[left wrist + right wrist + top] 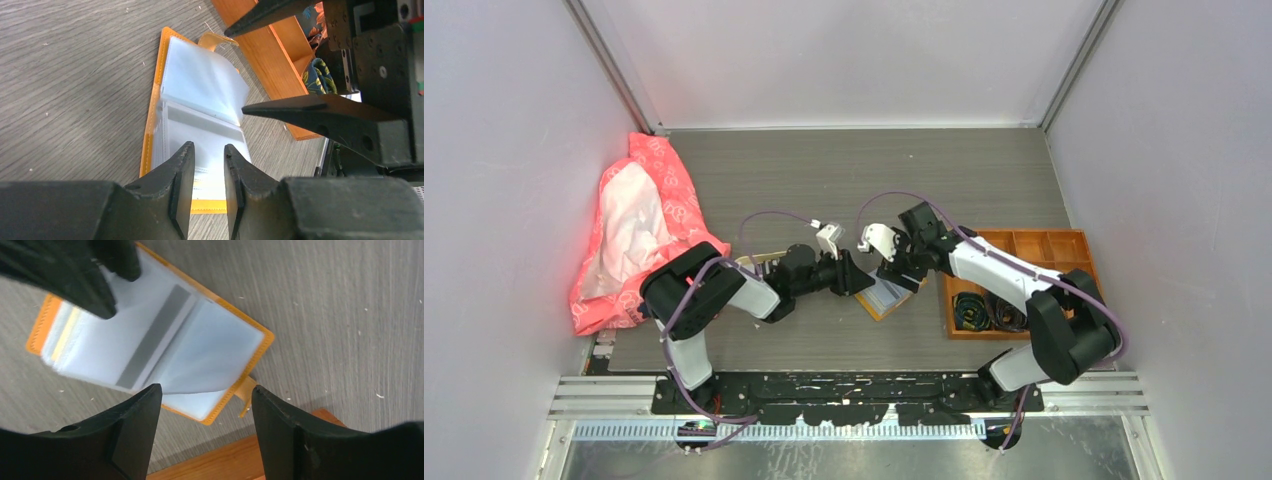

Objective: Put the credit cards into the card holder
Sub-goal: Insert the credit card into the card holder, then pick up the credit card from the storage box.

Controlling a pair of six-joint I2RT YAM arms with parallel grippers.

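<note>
card holder [225,347]: lying open on the surface [824,180], clear sleeves facing up, snap tab sticking out past one edge.
credit cards [152,337]: one pale card with a grey stripe is sitting inside a sleeve of the card holder. A yellow edge is showing among the stacked sleeves at the holder's far end.
top view only: both arms are stretching low and inward, meeting over the card holder. An orange box [1030,246] is sitting just right of the holder, and a pink bag [639,230] is lying well to its left.
left wrist view only: one sleeve is standing lifted off the card holder, with one finger of the right end effector [234,72] at its free edge.
left end effector [209,150]: hovering low over the card holder's stacked end, jaws narrowly parted, nothing seen clamped.
right end effector: jaws standing wide apart over the lifted sleeve, holding nothing.
</note>
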